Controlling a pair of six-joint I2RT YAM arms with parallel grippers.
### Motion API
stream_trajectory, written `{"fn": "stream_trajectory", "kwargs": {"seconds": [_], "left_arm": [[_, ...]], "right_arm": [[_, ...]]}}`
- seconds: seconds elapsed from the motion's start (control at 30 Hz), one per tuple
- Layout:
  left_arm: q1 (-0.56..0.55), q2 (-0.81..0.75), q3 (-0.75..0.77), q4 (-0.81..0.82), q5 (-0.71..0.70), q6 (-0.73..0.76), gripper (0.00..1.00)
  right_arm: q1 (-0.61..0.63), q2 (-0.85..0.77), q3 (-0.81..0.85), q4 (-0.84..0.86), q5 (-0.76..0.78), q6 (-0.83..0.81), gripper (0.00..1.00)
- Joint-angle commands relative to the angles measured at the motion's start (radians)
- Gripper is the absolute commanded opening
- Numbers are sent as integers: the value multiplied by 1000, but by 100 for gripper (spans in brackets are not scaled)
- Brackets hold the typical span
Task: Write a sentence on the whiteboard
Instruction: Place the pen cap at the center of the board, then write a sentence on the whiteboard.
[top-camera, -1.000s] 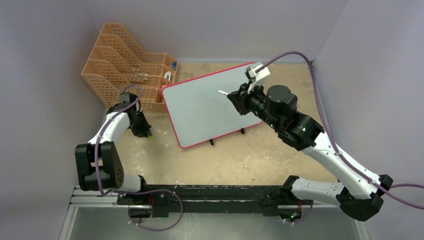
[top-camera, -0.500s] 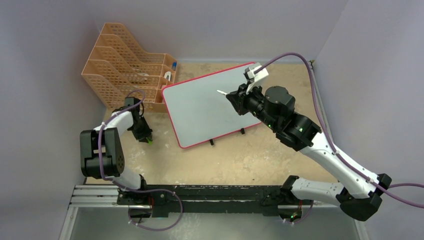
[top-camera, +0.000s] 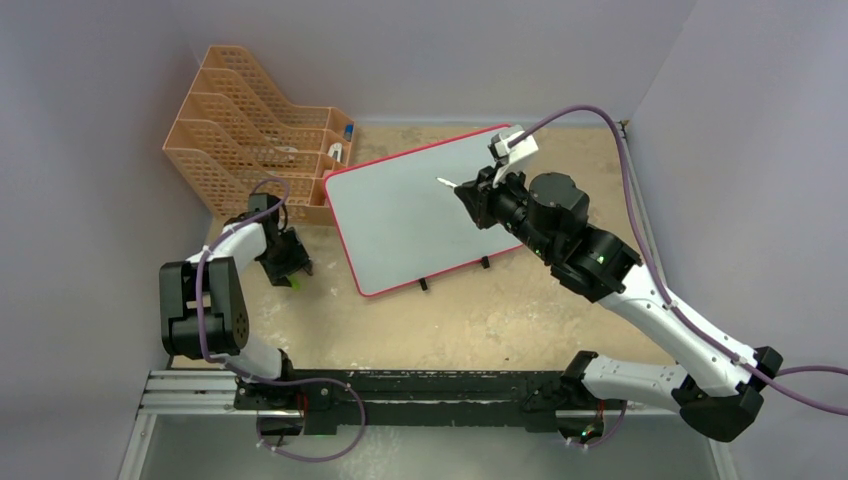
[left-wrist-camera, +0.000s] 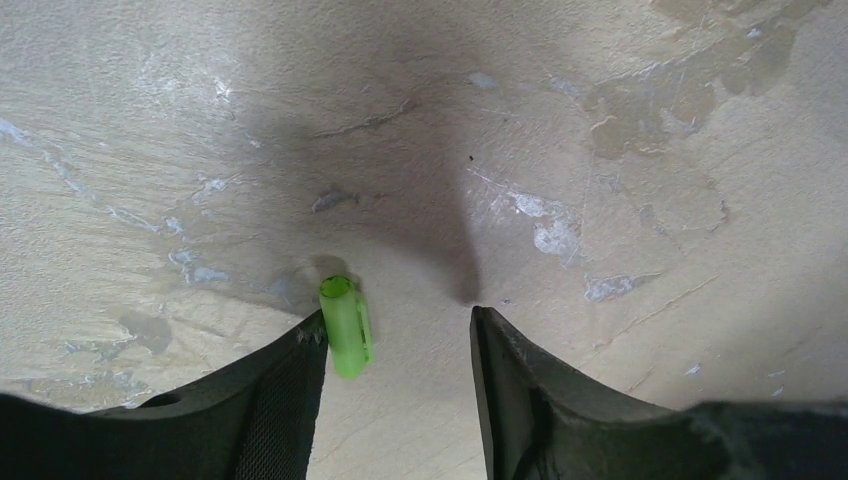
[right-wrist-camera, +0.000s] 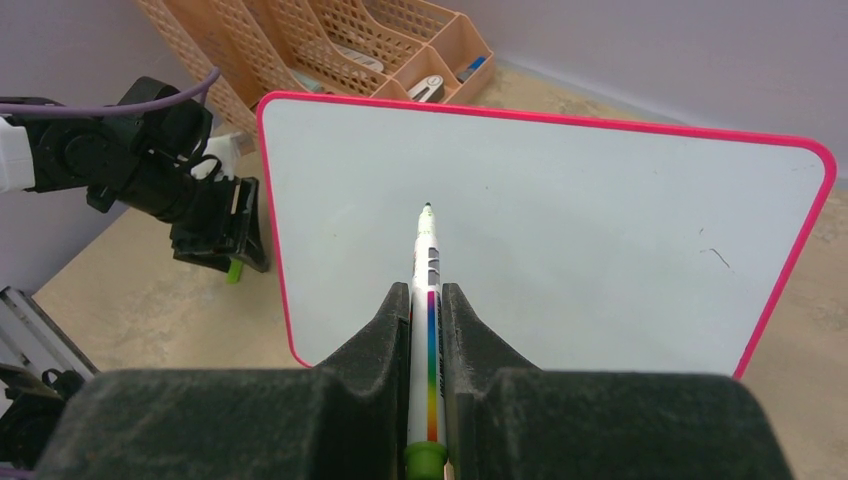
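The whiteboard (top-camera: 415, 215) with its pink-red frame stands tilted on black feet mid-table; it also fills the right wrist view (right-wrist-camera: 560, 240). Its face is blank; no green sentence shows. My right gripper (top-camera: 470, 193) is shut on a white marker (right-wrist-camera: 425, 310) with a rainbow stripe and green end, tip uncovered and pointing at the board, well off its surface. My left gripper (top-camera: 290, 272) is open low over the table left of the board. The green marker cap (left-wrist-camera: 345, 326) lies on the table against my left finger (left-wrist-camera: 285, 390), not gripped.
Orange mesh file trays (top-camera: 255, 140) stand at the back left, holding small items, next to the board's left edge. Grey walls close in on left, back and right. The tan table surface (left-wrist-camera: 560, 150) is scuffed.
My left gripper dropped lower toward the table, opened and let go of the green cap. My right gripper with the marker shifted slightly toward the board.
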Motion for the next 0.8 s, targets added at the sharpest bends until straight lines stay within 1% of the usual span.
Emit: {"fn": "stream_trajectory", "kwargs": {"seconds": [0.0, 0.07, 0.17, 0.33, 0.37, 0.47, 0.57, 0.77], "left_arm": [[5, -9, -5, 7, -12, 3, 52], [4, 4, -5, 11, -1, 1, 52], [4, 12, -7, 29, 51, -8, 52], [3, 23, 1, 57, 88, -8, 38], [3, 12, 2, 64, 93, -5, 38], [3, -60, -13, 107, 124, -6, 38], [3, -128, -36, 145, 184, -31, 41], [8, -184, -58, 168, 218, -97, 44]], "right_arm": [[-4, -14, 7, 58, 35, -10, 0], [-3, -17, 10, 58, 33, -5, 0], [-4, -24, 7, 58, 39, 1, 0], [-4, -30, 4, 52, 41, 6, 0], [-4, -31, 3, 52, 38, 8, 0], [-4, -35, 1, 52, 41, 9, 0], [-4, -37, 0, 55, 42, 9, 0], [-3, -41, -1, 49, 49, 5, 0]]}}
